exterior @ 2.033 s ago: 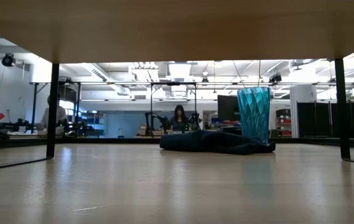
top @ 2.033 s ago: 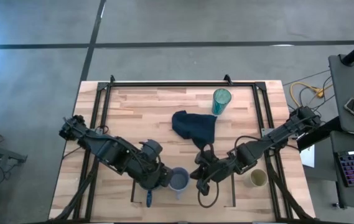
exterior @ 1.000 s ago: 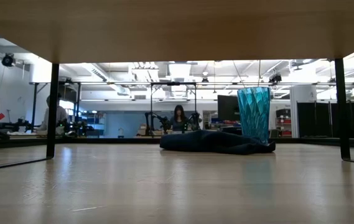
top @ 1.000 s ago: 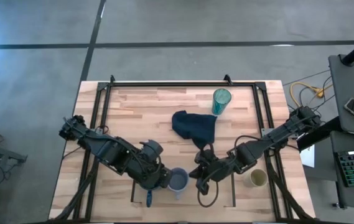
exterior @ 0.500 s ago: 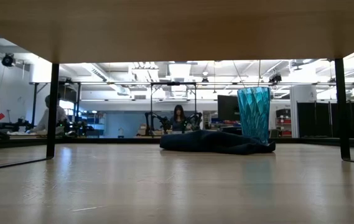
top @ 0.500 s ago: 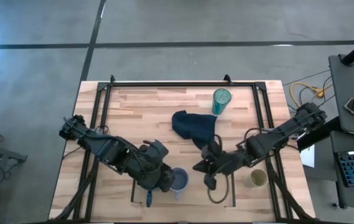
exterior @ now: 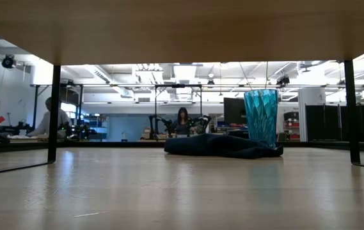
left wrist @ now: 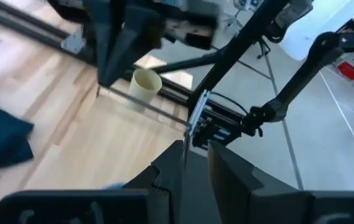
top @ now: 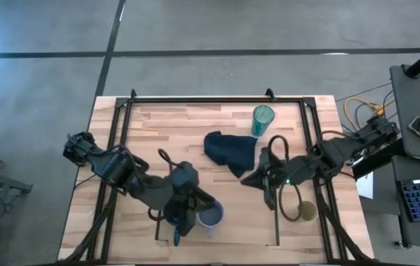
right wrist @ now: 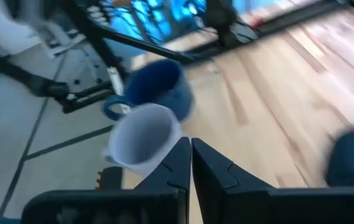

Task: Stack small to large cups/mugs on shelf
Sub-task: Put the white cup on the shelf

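Both arms have pulled back from the grey-blue cup [top: 210, 216], which sits free near the front edge of the worktop [top: 165, 125], beside the dark blue mug [right wrist: 158, 87]. Half a second ago both tools flanked it; now the right tool [top: 270, 193] is up and right of centre, fingers clenched together, holding nothing. The left tool [top: 180, 222] is just left of the cup, fingers nearly closed, empty.

Beige cup [top: 306, 212] stays at the front right. Teal tumbler [top: 262, 120] and cloth [top: 230, 151] unmoved. Looks like one placement done; beige cup probably next.
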